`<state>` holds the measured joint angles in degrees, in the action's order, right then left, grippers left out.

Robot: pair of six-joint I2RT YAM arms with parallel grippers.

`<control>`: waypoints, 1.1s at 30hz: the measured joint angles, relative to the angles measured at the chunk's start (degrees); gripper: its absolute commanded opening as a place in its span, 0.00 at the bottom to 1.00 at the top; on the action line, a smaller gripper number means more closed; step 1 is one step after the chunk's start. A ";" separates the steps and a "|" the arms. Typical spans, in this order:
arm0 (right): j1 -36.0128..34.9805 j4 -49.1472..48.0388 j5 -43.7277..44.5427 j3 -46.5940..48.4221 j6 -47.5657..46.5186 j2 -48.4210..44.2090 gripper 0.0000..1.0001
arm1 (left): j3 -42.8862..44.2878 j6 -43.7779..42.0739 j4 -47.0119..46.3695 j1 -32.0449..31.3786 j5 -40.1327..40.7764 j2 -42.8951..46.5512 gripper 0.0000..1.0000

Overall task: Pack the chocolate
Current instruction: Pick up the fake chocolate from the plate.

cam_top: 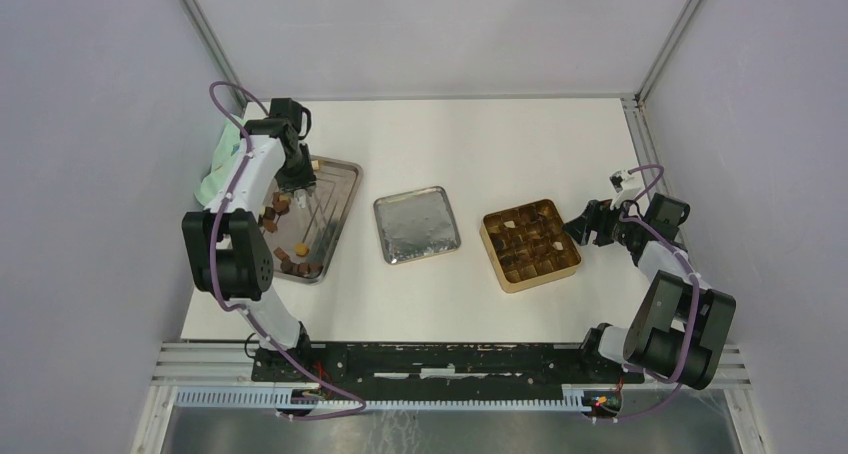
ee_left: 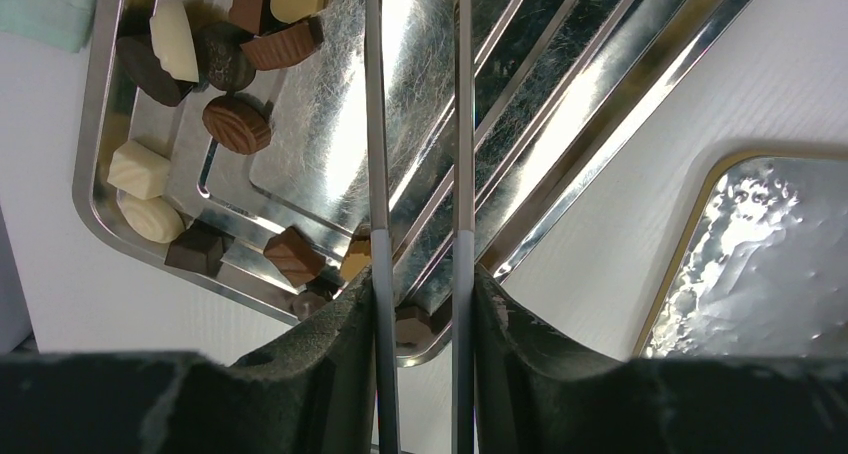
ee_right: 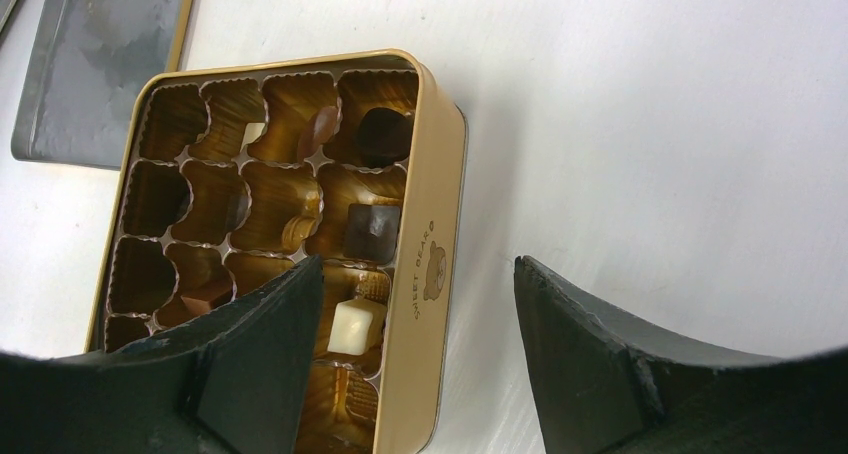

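White table point(cam_top: 480, 134) carries everything we work with, and the largest thing on it is the steel tray point(cam_top: 345, 189) at our left, where most of the chocolate point(ee_left: 237, 124) lies loose: dark, mid-brown and cream pieces bunched along one side and corner, some touching. Well apart to our right sits the gold tin point(ee_right: 432, 224), its grid only partly filled, with a few pieces seated in scattered compartments and many cells bare. Its silver lid point(cam_top: 417, 224) lies flat between tray and tin. Our right gripper point(ee_right: 415, 274) hangs just beside the tin's outer wall with its jaws wide apart and nothing between them. Our left gripper point(ee_left: 420, 304) is over the tray, clamped on the tweezers point(ee_left: 372, 124). The two metal arms run out parallel and apart with nothing between them as far as we can see, and their tips pass beyond the wrist view. We judge each piece to be light and stiff, yet brittle at the edges and smooth enough to skate off bare metal, so a hard pinch could chip or mark it and a weak one could drop it. We would take one lying clear of its neighbours, close the tips across its two flattest sides at mid-height, and squeeze only enough to lift it.
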<state>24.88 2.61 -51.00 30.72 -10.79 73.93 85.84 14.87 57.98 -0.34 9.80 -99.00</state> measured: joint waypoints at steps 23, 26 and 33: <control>0.04 0.00 -0.02 0.00 0.00 0.00 0.75 | -0.04 -1.53 0.26 0.00 0.13 -2.97 0.43; 0.04 -0.02 -0.02 0.00 0.00 0.00 0.75 | 0.07 -1.55 0.26 0.00 0.15 -3.39 0.43; 0.04 -0.02 -0.02 0.00 0.00 0.00 0.75 | 0.68 -1.55 0.24 0.00 0.15 -4.66 0.40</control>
<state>24.93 2.59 -51.03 30.72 -10.79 73.93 86.52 13.32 58.22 -0.34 9.96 -103.66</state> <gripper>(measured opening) 0.753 0.430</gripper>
